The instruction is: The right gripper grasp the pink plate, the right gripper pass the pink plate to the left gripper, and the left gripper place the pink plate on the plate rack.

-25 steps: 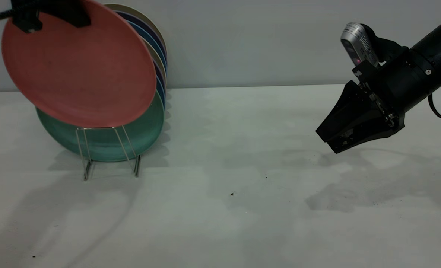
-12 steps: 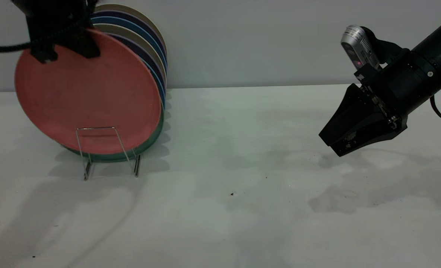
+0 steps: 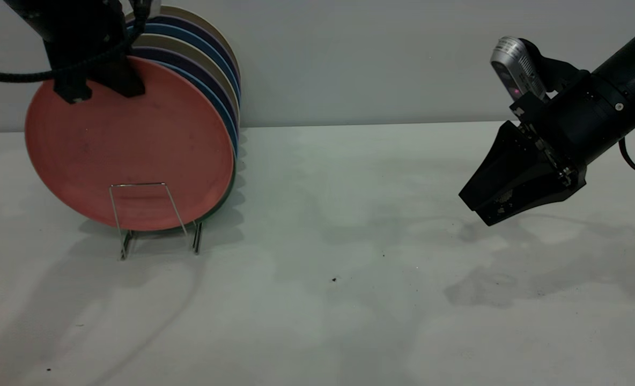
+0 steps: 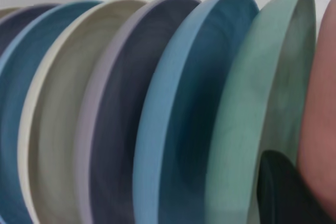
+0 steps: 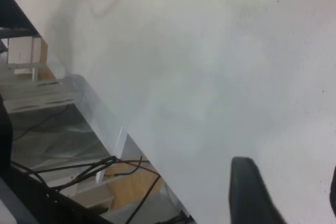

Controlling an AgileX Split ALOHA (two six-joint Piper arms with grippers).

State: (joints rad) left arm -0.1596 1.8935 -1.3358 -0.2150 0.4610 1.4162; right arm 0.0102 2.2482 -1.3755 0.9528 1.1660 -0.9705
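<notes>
1 pink plate (image 3: 135, 145) stands upright in the plate rack (image 3: 159, 220).
Left hand (image 3: 98, 86) clamps its top rim; right hand (image 3: 502, 190) hovers well apart above the surface (image 3: 349, 300), half open.

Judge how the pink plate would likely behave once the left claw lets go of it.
The pink plate looks rigid, standing on edge in the plate rack. Being round, it might roll, though the wire loop probably checks it. It should stay leaning against the green plate behind.

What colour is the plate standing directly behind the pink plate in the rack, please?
Green, seen best in the left wrist view, right beside the pink plate.
</notes>
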